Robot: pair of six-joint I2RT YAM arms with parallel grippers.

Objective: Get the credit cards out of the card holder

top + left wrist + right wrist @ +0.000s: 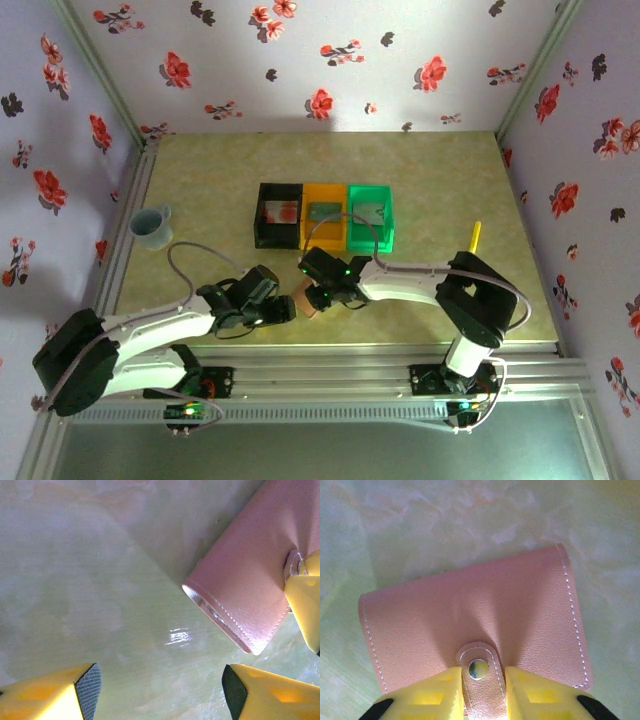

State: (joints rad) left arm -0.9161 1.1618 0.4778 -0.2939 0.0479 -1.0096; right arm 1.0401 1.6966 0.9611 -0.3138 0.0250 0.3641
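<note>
The card holder [470, 605] lies closed on the table, pinkish-tan side up, its strap [481, 690] snapped down. My right gripper [480, 692] has a yellow finger pressed against each side of that strap, just behind the metal snap [478, 669]. From above, the right gripper [322, 296] sits over the card holder [306, 304] in front of the bins. My left gripper [160, 690] is open, low over bare table, with the card holder [245, 580] ahead and to its right, not touching. A pale credit card [283, 212] with a red blotch lies in the black bin [262, 232].
The black bin, an orange bin [324, 238] and a green bin [389, 230] stand in a row behind the grippers, a flat greyish piece in each of the last two. A blue-grey cup [151, 225] stands at the left and a yellow stick [475, 236] at the right.
</note>
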